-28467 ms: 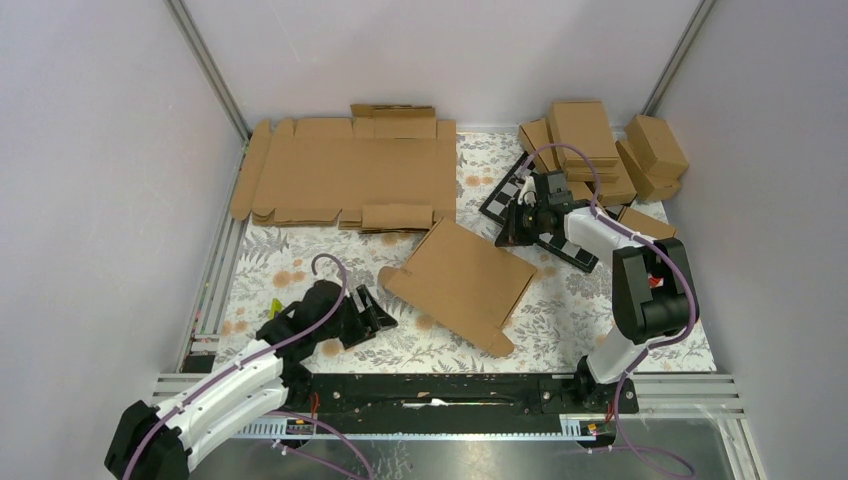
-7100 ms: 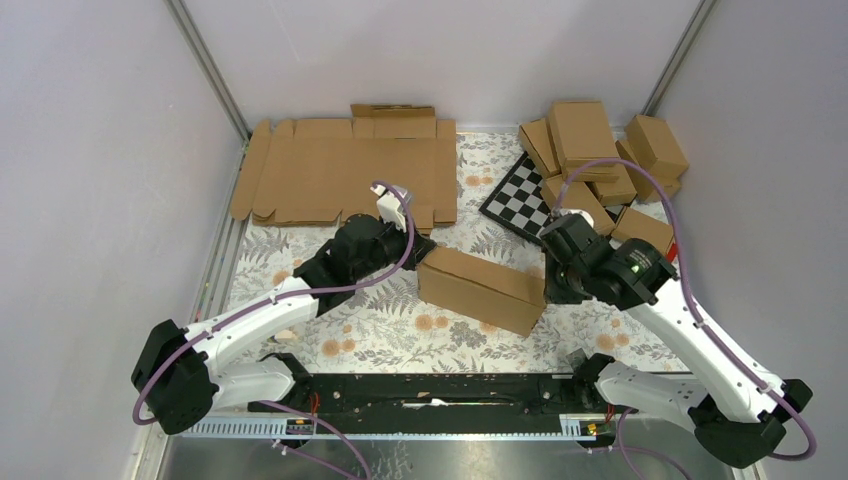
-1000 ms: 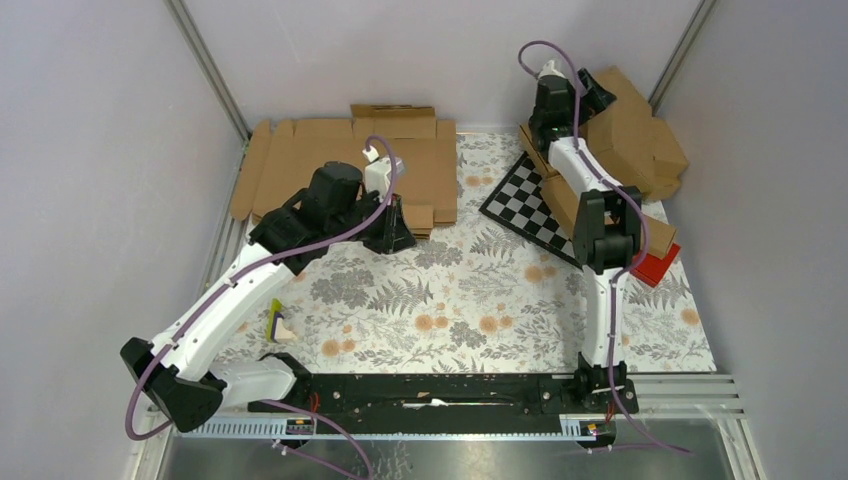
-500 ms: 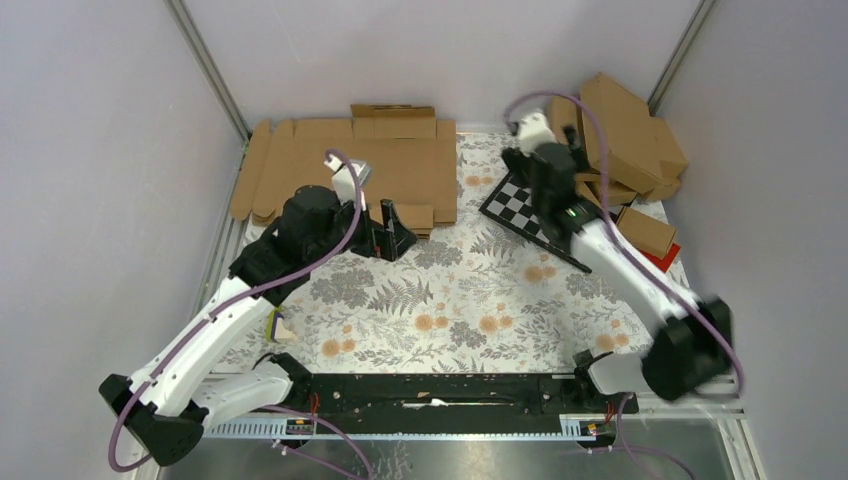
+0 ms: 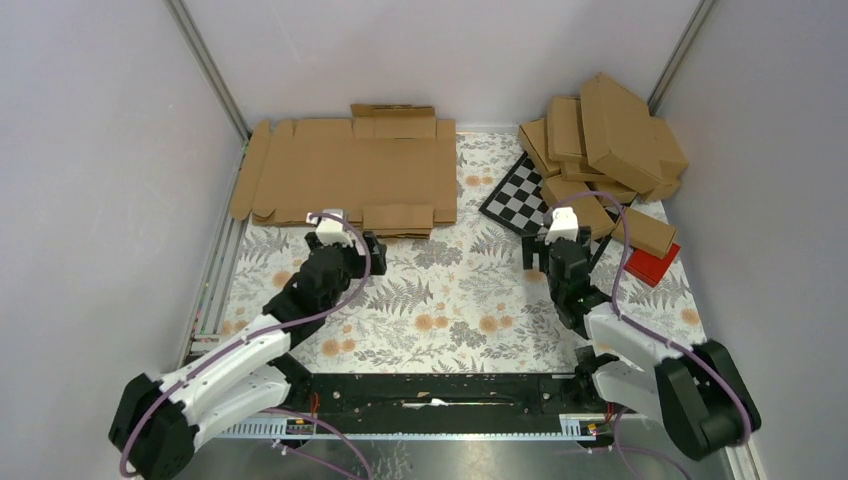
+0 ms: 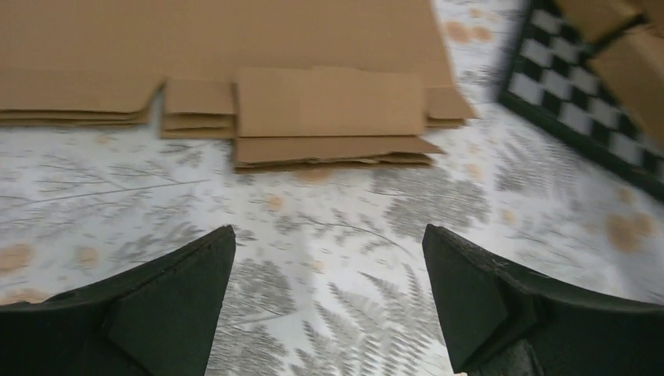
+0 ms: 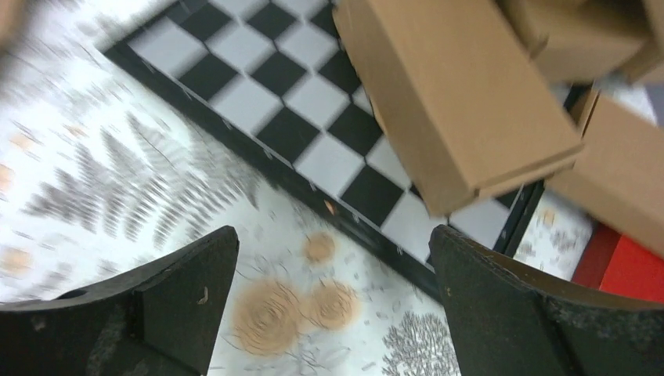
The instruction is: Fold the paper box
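Lab test cell, plain grey walls, aluminium frame, checkerboard

The top external camera looks down from high behind the near edge over the whole tabletop. The left wrist camera sits low, facing past the left end effector toward the flat cardboard blanks. The right wrist camera looks down from close past the right end effector at the checkerboard and closed boxes, all shared with the top view.
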`<state>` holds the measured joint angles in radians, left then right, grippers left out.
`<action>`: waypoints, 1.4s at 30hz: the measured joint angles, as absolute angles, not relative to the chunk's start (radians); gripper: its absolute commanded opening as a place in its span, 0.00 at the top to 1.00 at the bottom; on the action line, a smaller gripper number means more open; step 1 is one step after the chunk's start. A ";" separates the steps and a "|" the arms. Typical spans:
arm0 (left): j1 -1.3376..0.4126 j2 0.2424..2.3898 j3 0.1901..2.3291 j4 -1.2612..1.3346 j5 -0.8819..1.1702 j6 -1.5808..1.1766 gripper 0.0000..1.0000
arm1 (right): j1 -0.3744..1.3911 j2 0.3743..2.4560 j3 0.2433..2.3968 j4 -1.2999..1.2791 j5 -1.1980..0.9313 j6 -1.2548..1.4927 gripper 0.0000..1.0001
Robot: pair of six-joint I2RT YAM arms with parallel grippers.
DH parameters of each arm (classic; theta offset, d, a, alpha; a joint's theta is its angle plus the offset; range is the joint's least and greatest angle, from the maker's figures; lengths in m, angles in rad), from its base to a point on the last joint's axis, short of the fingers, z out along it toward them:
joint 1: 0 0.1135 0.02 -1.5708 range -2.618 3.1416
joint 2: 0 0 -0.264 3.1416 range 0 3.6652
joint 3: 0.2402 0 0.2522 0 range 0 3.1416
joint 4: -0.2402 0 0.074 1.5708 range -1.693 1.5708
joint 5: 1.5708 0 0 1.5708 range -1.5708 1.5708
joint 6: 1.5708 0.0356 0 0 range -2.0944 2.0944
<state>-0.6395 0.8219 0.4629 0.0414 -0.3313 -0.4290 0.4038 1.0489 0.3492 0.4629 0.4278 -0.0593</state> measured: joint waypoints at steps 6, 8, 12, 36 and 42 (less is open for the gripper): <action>-0.611 0.943 0.390 0.282 -0.537 -0.219 0.01 | 0.261 1.216 0.227 0.659 0.410 -0.038 0.00; -0.562 0.980 0.346 0.391 -0.556 -0.150 0.01 | 0.208 1.287 0.223 0.769 0.409 -0.023 0.00; -0.428 1.099 0.249 0.611 -0.556 -0.043 0.03 | 0.194 1.397 0.225 0.916 0.408 -0.043 0.00; -0.092 1.523 0.211 1.121 -0.185 -0.031 0.01 | 0.131 1.517 0.259 1.086 0.367 -0.033 0.00; -0.092 1.523 0.214 1.124 -0.176 -0.033 0.01 | 0.109 1.517 0.264 1.085 0.321 -0.031 0.00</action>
